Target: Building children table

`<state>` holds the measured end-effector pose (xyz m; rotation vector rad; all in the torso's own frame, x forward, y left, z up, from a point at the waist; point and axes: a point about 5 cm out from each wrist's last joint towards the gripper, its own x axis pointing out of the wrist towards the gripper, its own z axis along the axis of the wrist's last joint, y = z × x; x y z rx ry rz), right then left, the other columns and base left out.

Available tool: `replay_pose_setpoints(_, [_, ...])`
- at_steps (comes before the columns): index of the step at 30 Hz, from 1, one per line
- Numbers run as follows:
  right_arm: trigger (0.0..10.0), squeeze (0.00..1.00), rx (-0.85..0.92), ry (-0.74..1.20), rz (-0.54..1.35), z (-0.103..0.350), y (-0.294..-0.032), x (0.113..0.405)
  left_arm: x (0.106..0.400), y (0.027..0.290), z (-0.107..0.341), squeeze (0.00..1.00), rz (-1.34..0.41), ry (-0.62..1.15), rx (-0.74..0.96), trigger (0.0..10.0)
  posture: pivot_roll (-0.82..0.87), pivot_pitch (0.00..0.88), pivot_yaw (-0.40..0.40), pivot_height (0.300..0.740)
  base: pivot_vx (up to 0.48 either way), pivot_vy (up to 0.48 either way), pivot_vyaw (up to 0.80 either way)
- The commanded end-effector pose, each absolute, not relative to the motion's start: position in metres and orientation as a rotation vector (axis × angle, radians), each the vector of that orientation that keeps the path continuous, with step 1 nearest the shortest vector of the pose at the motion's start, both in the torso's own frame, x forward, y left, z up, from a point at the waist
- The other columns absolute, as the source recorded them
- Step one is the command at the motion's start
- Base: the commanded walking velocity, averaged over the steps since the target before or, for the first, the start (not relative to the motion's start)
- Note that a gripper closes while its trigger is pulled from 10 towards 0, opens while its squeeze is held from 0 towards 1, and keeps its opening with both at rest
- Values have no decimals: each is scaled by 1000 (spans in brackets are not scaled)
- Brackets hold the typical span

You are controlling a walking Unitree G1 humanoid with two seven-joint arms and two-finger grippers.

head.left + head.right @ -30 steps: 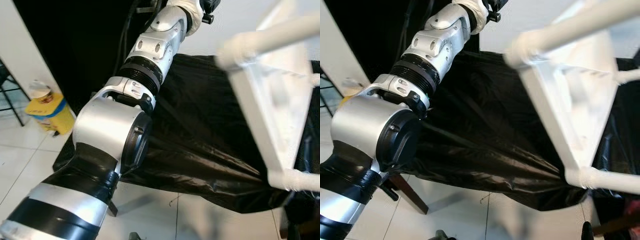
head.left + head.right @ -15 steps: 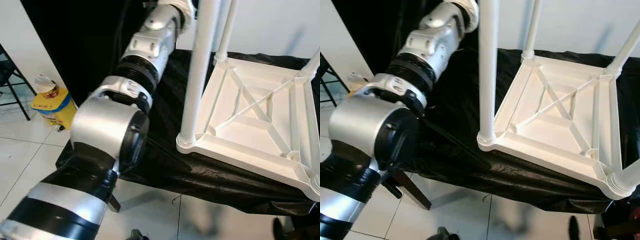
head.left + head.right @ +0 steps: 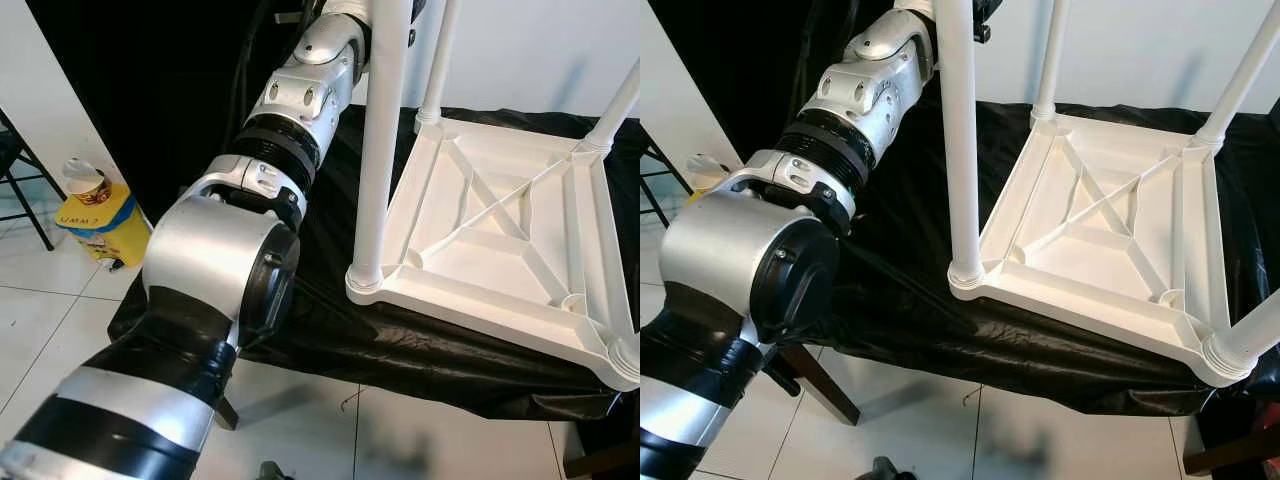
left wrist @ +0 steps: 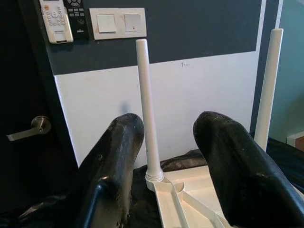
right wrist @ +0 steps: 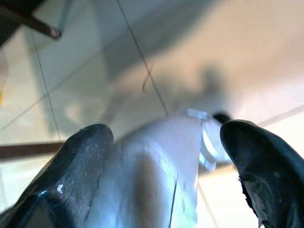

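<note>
White children's table (image 3: 500, 240) laid upside down on black-covered table (image 3: 340, 250), legs up. Left gripper (image 4: 168, 161) fingers spread, nothing held, far leg (image 4: 148, 118) sighted between. Right gripper (image 5: 166, 175) fingers parted, empty. Risk judged: near leg (image 3: 380, 140) knocked loose by left arm.

The white plastic children table (image 3: 505, 230), upside down, looks smooth and slightly glossy, with ribbed underside and round legs. Under this table lies a black plastic sheet (image 3: 400, 345), shiny and wrinkled. Beside the table, the left arm (image 3: 220, 270) has brushed silver metal shells and matt black joints. The floor tiles (image 3: 60, 310) below are white and glossy.
</note>
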<state>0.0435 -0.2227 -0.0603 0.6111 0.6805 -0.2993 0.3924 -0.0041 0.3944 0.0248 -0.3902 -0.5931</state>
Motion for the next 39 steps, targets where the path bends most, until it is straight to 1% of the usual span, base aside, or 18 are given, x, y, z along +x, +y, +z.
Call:
replay_pose_setpoints(1, [10000, 0, 396, 200, -684, 10, -195, 6, 392, -6, 394, 0, -602, -384, 42, 10000, -204, 252, 256, 740, 0, 0, 0])
replay_pose_setpoints(8, [10000, 0, 396, 200, -684, 10, -195, 6, 392, -6, 394, 0, -602, -384, 42, 10000, -204, 252, 256, 740, 0, 0, 0])
replay_pose_setpoints(9, [10000, 0, 421, 196, -670, 7, -191, 3, 391, -7, 395, 0, -604, -387, 41, 10000, -214, 0, 0, 740, 0, 0, 0])
replay_pose_setpoints(10, [10000, 0, 419, 116, -472, 13, -181, 19, 402, 14, 377, 0, -552, -359, 79, 10000, -136, 0, 0, 740, 0, 0, 0])
replay_pose_setpoints(12, [10000, 0, 389, 54, -237, 16, -213, 57, 413, 47, 351, 0, -474, -317, 133, 10000, -117, 0, 0, 740, 0, 0, 0])
replay_pose_setpoints(14, [10000, 0, 350, 62, -210, 18, -237, 79, 416, 58, 344, 0, -448, -305, 145, 10000, -117, 0, 0, 740, 0, 0, 0])
replay_pose_setpoints(15, [10000, 0, 344, 68, -213, 18, -239, 81, 416, 58, 344, 0, -446, -305, 145, 10000, -117, 0, 0, 740, 0, 0, 0])
replay_pose_setpoints(16, [10000, 0, 315, 217, -229, -7, -245, 93, 417, 64, 342, 0, -428, -301, 145, 10000, -101, 0, 0, 740, 0, 0, 0])
replay_pose_setpoints(17, [10000, 0, 315, 217, -229, -7, -245, 93, 417, 64, 342, 0, -428, -301, 145, 10000, -101, 0, 0, 740, 0, 0, 0])
replay_pose_setpoints(18, [10000, 0, 278, 325, -243, -24, -250, 102, 418, 69, 340, 0, -415, -298, 145, 10000, -101, 0, 0, 740, 0, 0, 0])
replay_pose_setpoints(19, [10000, 0, 277, 512, -276, -48, -255, 110, 419, 74, 338, 0, -397, -297, 146, 10000, -90, 0, 0, 740, 0, 0, 0])
replay_pose_setpoints(20, [10000, 0, 271, 635, -302, -62, -258, 114, 419, 78, 337, 0, -387, -296, 148, 10000, -90, 0, 0, 740, 0, 0, 0])
replay_pose_setpoints(21, [10000, 0, 271, 635, -302, -62, -258, 114, 419, 78, 337, 0, -387, -296, 148, 10000, -90, 0, 0, 740, 0, 0, 0])
replay_pose_setpoints(22, [10000, 0, 229, 760, -294, -74, -255, 116, 420, 81, 336, 0, -376, -294, 144, 10000, -86, 0, 0, 740, 0, 0, 0])
replay_pose_setpoints(23, [10000, 0, 159, 965, -295, -90, -247, 113, 420, 86, 334, 0, -362, -292, 143, 10000, -84, 0, 0, 740, 0, 0, 0])
replay_pose_setpoints(25, [10000, 0, 101, 1035, -292, -96, -243, 109, 420, 87, 333, 0, -358, -290, 142, 10000, -64, 0, 0, 740, 0, 0, 0])
replay_pose_setpoints(30, [10000, 0, 22, 1144, -268, -103, -237, 103, 419, 92, 330, 0, -346, -294, 158, 10000, -24, 0, 0, 740, 0, 0, 0])
replay_pose_setpoints(39, [10000, 0, 20, 1143, -276, -102, -237, 109, 419, 104, 320, 0, -315, -275, 149, 10000, -11, 0, 0, 740, 0, 0, 0])
